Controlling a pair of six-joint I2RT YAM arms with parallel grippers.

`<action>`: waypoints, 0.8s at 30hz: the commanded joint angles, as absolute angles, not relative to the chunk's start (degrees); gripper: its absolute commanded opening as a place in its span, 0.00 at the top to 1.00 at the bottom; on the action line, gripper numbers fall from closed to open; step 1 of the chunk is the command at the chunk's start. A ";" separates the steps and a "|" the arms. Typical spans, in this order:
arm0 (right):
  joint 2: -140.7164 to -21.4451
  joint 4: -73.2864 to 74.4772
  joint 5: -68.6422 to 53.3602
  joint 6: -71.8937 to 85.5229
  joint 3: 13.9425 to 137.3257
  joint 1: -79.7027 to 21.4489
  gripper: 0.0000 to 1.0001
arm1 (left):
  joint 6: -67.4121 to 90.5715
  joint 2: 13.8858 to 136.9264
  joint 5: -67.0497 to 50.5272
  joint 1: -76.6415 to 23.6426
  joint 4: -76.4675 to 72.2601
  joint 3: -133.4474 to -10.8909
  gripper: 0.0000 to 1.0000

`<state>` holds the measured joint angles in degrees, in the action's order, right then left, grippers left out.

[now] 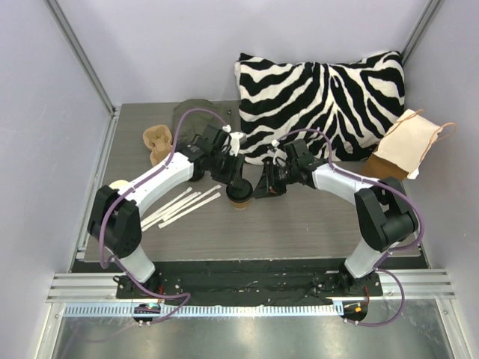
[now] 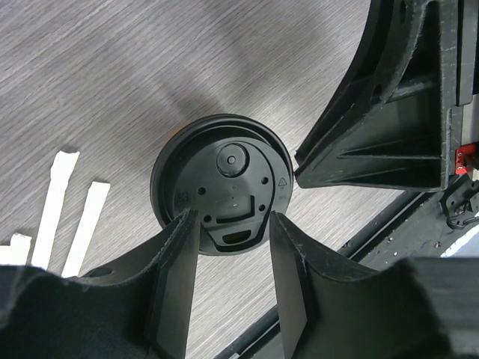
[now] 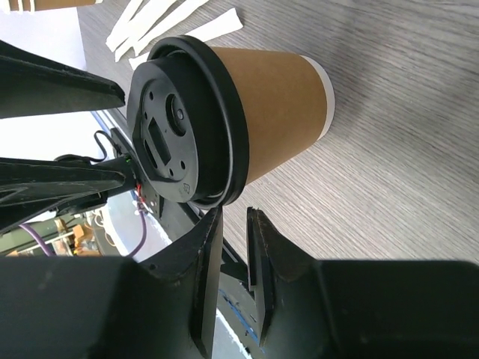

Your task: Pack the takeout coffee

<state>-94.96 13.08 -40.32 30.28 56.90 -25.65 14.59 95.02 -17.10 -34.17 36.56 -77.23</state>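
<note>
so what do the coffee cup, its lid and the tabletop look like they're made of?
coffee cup: matte brown paper, seemingly, with a pale band at the base.
lid: black moulded plastic, slight sheen, embossed marks.
tabletop: grey wood-grain pattern, probably laminate; can't confirm.

The cup (image 3: pixel 277 105) stands in the middle of the counter (image 1: pixel 299 232), lid (image 2: pixel 224 172) on top. The left fingers (image 2: pixel 176 284) hang right over the lid's edge, and the right fingers (image 3: pixel 203 262) sit just beside the cup, on its right. On the counter left of the cup lie the paper strips (image 1: pixel 182 205), with the carrier (image 1: pixel 156 143) farther back-left. At the back, there's the pillow (image 1: pixel 322 93), and the paper bag (image 1: pixel 408 146) sits at its right end.
</note>
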 commanded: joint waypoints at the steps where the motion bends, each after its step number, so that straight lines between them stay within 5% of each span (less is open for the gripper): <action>1: -96.15 9.93 -42.18 32.43 59.41 -25.75 0.72 | 14.50 95.62 -17.14 -34.45 34.01 -77.34 0.54; 24: -98.08 9.57 -41.23 31.82 59.77 -25.84 0.68 | 14.85 98.88 -16.70 -34.45 33.84 -76.20 0.59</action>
<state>-97.08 9.47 -43.29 34.17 57.47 -25.65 14.85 97.03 -17.12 -34.22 34.46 -76.99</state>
